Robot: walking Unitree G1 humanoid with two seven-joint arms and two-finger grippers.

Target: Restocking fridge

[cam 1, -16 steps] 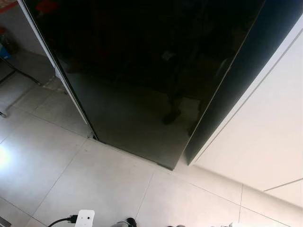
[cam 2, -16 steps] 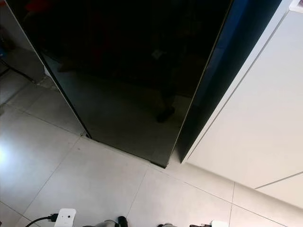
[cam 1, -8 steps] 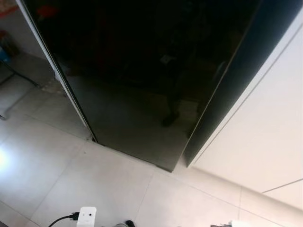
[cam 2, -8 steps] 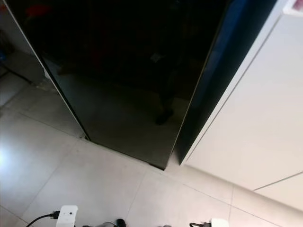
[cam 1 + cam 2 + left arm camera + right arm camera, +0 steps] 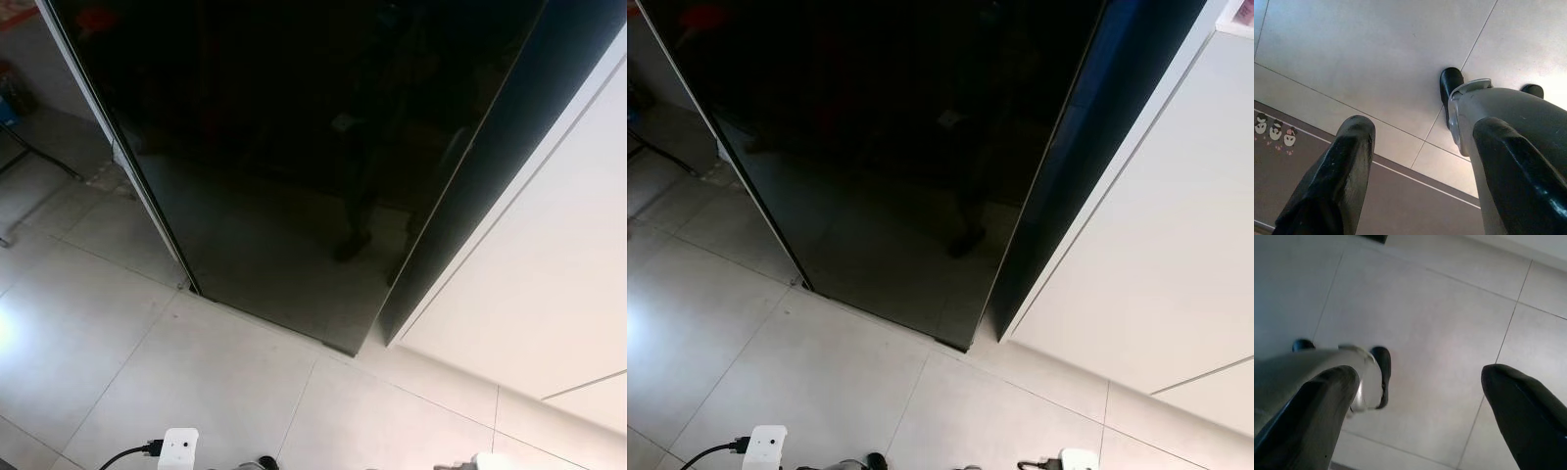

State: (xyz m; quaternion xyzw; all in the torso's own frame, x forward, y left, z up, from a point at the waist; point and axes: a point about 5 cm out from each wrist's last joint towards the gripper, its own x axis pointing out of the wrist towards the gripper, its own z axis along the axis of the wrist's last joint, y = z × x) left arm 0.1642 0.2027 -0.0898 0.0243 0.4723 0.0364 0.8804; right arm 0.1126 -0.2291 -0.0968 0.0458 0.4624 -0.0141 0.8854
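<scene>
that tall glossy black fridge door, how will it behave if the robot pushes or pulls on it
The tall glossy black fridge door looks like a rigid flat panel, so it should probably swing stiffly rather than flex. Its mirror-like face reflects the pale tiled floor, so black fingers would likely slip on it. No handle can be made out, so gripping may need its edge beside the white cabinet panel.

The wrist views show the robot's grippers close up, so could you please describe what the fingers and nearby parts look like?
The left gripper has two thick, glossy black fingers with rounded tips. The right gripper has the same long black fingers. In the head view, a small white block with a black cable plugged into it sits at the bottom edge.
</scene>
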